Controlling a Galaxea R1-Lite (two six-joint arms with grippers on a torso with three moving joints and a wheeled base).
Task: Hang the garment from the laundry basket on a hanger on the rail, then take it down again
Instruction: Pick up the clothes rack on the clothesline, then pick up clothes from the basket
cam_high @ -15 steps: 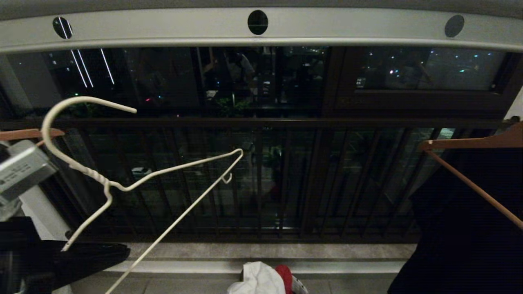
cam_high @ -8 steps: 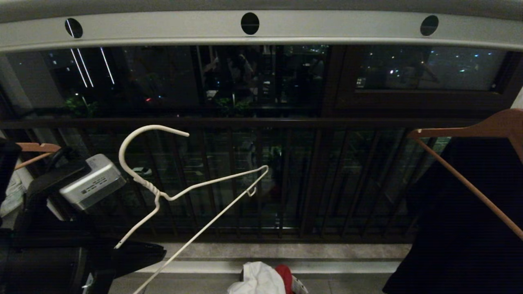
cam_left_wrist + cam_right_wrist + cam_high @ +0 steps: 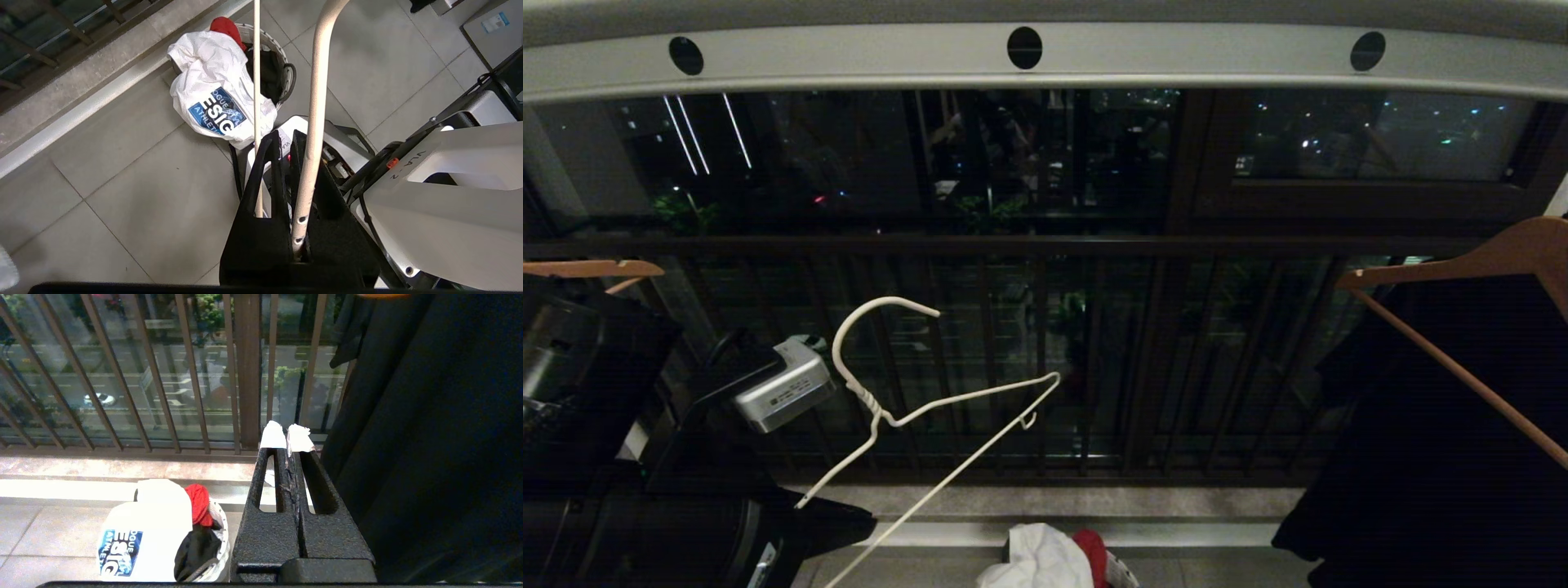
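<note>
The white wire hanger [image 3: 882, 415] hangs tilted in front of the balustrade, well below the pale grey rail [image 3: 1176, 55]. My left gripper [image 3: 849, 521] is at the lower left, shut on one arm of the hanger [image 3: 316, 114]. In the left wrist view that gripper [image 3: 285, 136] points down at the floor. There the white garment [image 3: 212, 94] with its blue chest graphic lies draped over the laundry basket [image 3: 288, 77]. My right gripper [image 3: 286, 435] is parked low and shut, holding nothing, with the garment [image 3: 143, 526] and the basket [image 3: 218, 539] beside it.
A black garment [image 3: 1445, 425] hangs on a brown wooden hanger [image 3: 1462, 261] at the right. Another wooden hanger [image 3: 588, 268] shows at the left edge. The dark balustrade [image 3: 1045, 359] stands behind. A red cloth [image 3: 224, 26] and a dark one lie in the basket.
My left arm has come down and to the right with the hanger, whose hook is now farther below the rail. The right arm has not moved.
</note>
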